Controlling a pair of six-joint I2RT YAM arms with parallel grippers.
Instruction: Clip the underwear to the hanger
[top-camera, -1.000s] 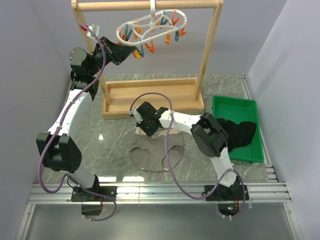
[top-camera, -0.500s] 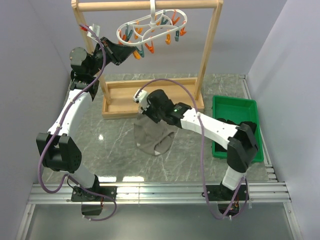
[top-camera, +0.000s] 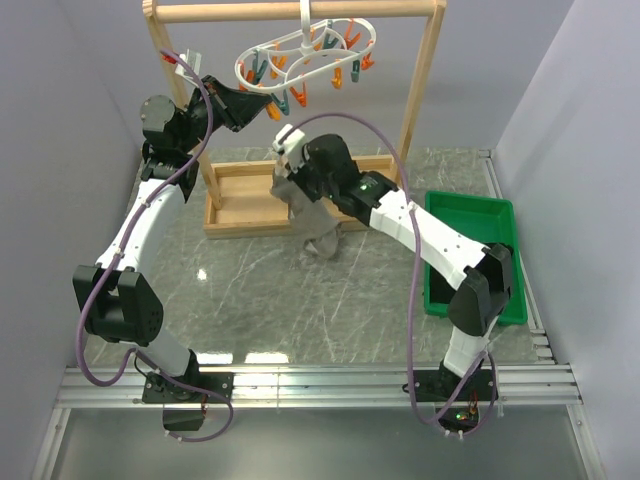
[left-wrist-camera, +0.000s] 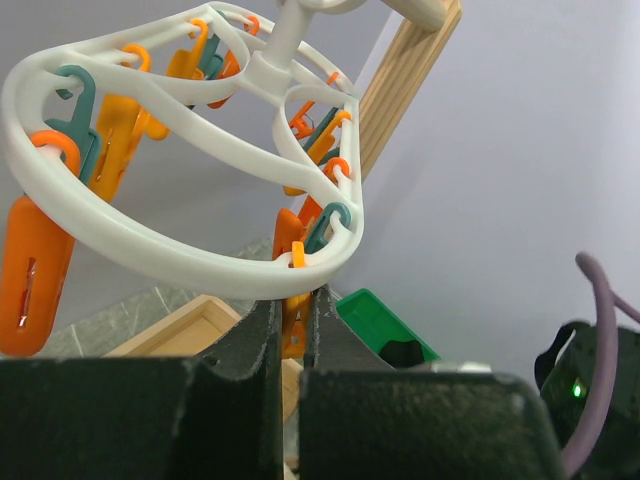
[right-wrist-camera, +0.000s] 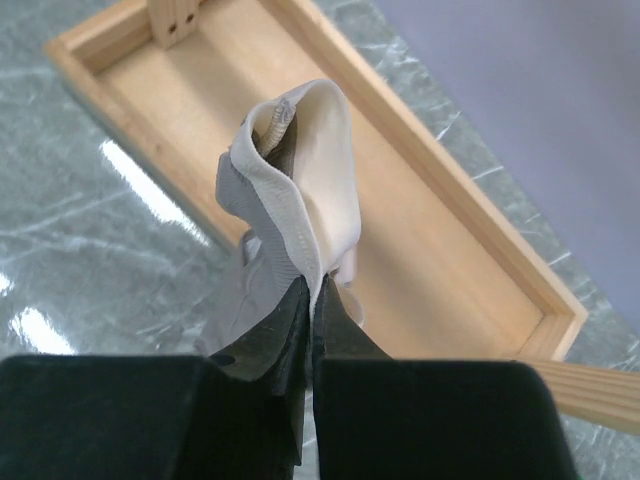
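Marble table (top-camera: 250, 300) bears the rack (top-camera: 420, 110); hanger (top-camera: 300, 45) hangs from its bar; left gripper (left-wrist-camera: 293, 305) pinches an orange pin (left-wrist-camera: 287, 232); right gripper (right-wrist-camera: 308, 292) clamps underwear (top-camera: 318, 230) above its base; green tray (top-camera: 500, 215) sits beside it.

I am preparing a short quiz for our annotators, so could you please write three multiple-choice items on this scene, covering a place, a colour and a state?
1. Where is the underwear?
A. Flat on the table
B. Hanging from the right gripper in front of the wooden rack
C. In the tray

2. What colour is the tray on the right?
A. Green
B. Red
C. White

3. How is the left gripper?
A. Wide open
B. Shut on nothing
C. Shut on an orange clothespin of the hanger

Answers: 1 B, the fabric dangles from closed fingers that pinch its waistband; 2 A, its rim and walls are plainly green; 3 C, the left wrist view shows the clothespin squeezed between the fingers.
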